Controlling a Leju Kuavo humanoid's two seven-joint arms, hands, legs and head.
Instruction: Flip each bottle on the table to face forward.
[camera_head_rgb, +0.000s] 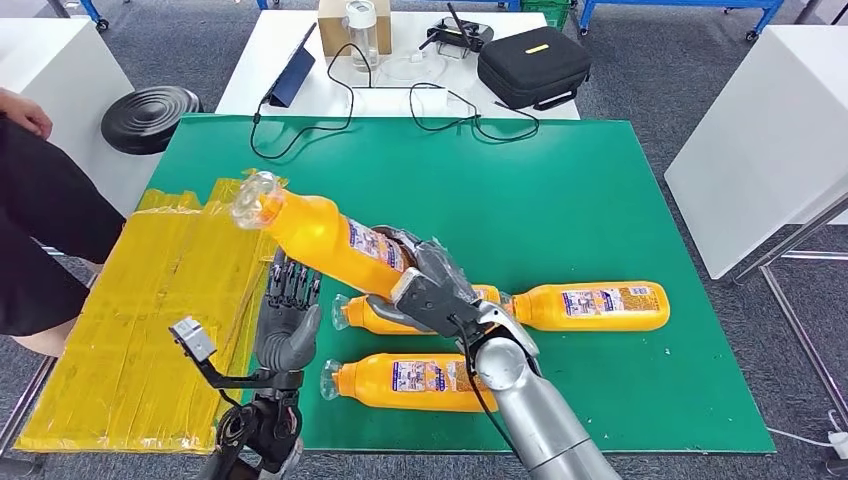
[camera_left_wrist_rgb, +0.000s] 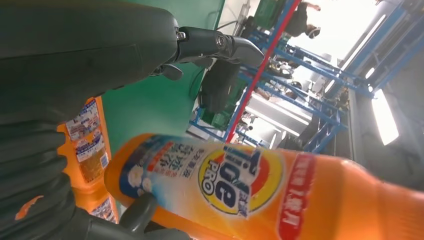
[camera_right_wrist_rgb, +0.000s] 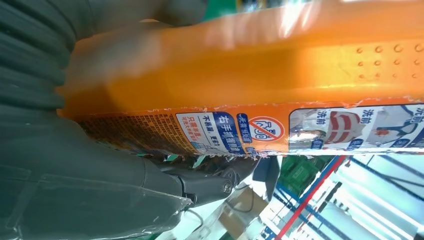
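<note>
My right hand (camera_head_rgb: 430, 288) grips the base end of an orange detergent bottle (camera_head_rgb: 318, 235) and holds it tilted above the green mat (camera_head_rgb: 530, 190), with its clear cap (camera_head_rgb: 254, 198) pointing up and to the left. In the right wrist view the bottle's back label (camera_right_wrist_rgb: 300, 127) faces the camera. Its Tide front label (camera_left_wrist_rgb: 235, 182) faces the left wrist camera. My left hand (camera_head_rgb: 288, 318) stands just under the raised bottle with fingers (camera_left_wrist_rgb: 215, 44) spread and holding nothing. Three more orange bottles lie on the mat: one at the right (camera_head_rgb: 595, 306), one (camera_head_rgb: 368, 315) partly behind my right hand, one nearest (camera_head_rgb: 410, 381).
A yellow wrapped slab (camera_head_rgb: 130, 330) lies along the mat's left side. A person in black (camera_head_rgb: 40, 225) stands at the left edge. Behind the mat, a white table carries a black case (camera_head_rgb: 533, 65), cables and a tablet. A white cabinet (camera_head_rgb: 770, 130) stands at the right.
</note>
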